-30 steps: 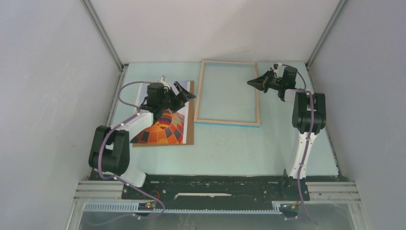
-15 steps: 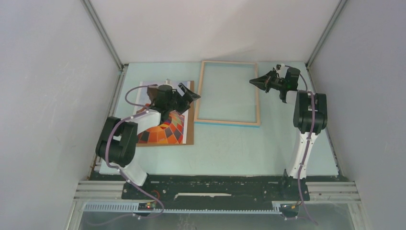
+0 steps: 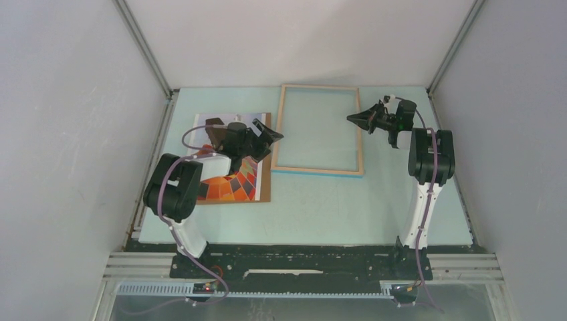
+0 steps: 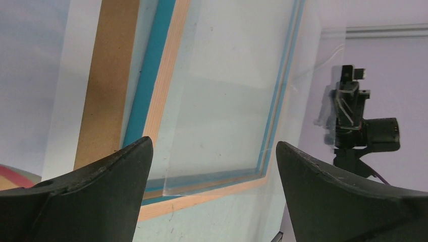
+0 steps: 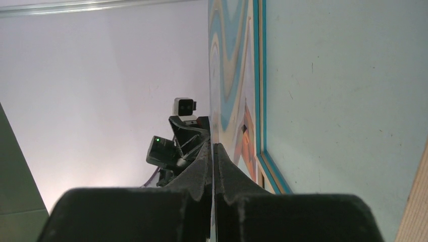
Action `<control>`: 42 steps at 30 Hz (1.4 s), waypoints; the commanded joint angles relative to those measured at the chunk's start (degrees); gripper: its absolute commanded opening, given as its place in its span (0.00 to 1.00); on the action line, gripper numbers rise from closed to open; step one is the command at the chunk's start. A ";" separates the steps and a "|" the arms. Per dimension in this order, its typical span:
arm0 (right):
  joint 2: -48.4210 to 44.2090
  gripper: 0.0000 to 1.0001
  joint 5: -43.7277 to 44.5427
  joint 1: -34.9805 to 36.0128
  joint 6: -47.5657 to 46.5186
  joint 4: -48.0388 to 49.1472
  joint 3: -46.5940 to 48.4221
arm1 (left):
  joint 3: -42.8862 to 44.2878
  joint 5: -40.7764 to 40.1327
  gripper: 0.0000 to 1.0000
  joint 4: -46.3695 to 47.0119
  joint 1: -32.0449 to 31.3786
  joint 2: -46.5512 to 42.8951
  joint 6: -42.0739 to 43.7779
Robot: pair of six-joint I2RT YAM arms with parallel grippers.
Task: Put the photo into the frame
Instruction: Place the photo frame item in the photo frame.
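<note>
The left arm hides much of the orange balloon photo on its brown board, beside the wood-and-turquoise frame. The left gripper gapes; the right gripper pinches a barely visible clear sheet.

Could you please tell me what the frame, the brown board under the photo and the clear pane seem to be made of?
The frame: looks like light unfinished wood, pale tan face, with turquoise-painted edges. The brown board: flat matte brown, probably fibreboard or card. The clear pane: see-through, glossy reflections; glass or acrylic, cannot tell.
</note>
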 commanded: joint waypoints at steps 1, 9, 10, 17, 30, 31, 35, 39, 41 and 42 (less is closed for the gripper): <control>0.23 0.00 -1.31 0.39 1.53 3.88 0.17 | 0.17 -0.92 1.00 2.64 -0.96 1.89 -0.42; 0.20 0.00 -1.68 0.35 1.97 4.59 0.12 | 1.63 4.16 1.00 5.26 -1.49 5.62 -2.81; 0.19 0.00 -1.77 0.35 1.93 4.68 0.14 | 1.21 4.23 1.00 5.96 -1.49 5.23 -3.02; 0.19 0.00 -1.97 0.43 2.01 4.95 0.07 | -0.85 -1.13 0.99 3.48 -1.60 -1.81 1.97; 0.02 0.00 -2.59 0.61 3.54 7.19 -0.34 | 2.42 1.76 1.00 2.55 -1.84 0.12 0.80; 0.01 0.00 -2.59 0.61 3.60 7.29 -0.34 | 2.45 1.35 1.00 2.49 -1.84 0.07 0.72; -0.16 0.00 -2.75 0.44 3.95 7.97 -0.59 | 2.73 -1.60 1.00 -0.82 -1.60 -0.51 2.37; -0.17 0.00 -2.76 0.61 3.77 7.98 -0.64 | 4.26 2.13 1.00 1.88 -1.90 2.09 0.84; 0.06 0.00 -2.82 0.61 3.97 8.32 -0.64 | 4.55 4.54 0.99 4.16 -2.01 3.18 -0.47; 0.17 0.00 -2.85 0.55 4.07 8.33 -0.63 | 4.56 5.09 0.98 4.77 -2.02 3.42 -0.69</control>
